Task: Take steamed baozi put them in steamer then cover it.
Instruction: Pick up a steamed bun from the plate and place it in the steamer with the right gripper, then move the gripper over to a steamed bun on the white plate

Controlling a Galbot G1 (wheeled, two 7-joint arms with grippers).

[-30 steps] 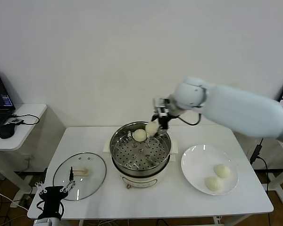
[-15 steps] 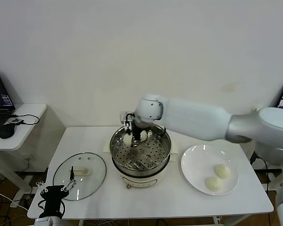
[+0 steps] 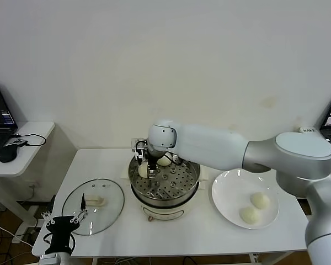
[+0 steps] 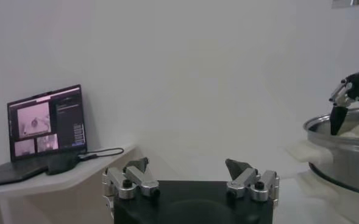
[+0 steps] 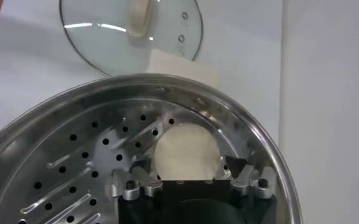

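A white table (image 3: 171, 232) is seen carrying the steamer (image 3: 164, 185) at its middle, a white plate (image 3: 231, 193) to the right and the cover (image 3: 94, 205) lying flat to the left. The right arm is stretched across over the steamer, and the right gripper (image 3: 147, 168) is held low at the far left of the perforated tray, its fingers spread apart just over one steamed baozi (image 5: 186, 153) and gripping nothing. A second bun (image 3: 164, 160) is set just beside it; two more (image 3: 259, 200) are left on the plate. The left gripper (image 3: 59, 227) is parked off the near left corner, fingers wide and empty.
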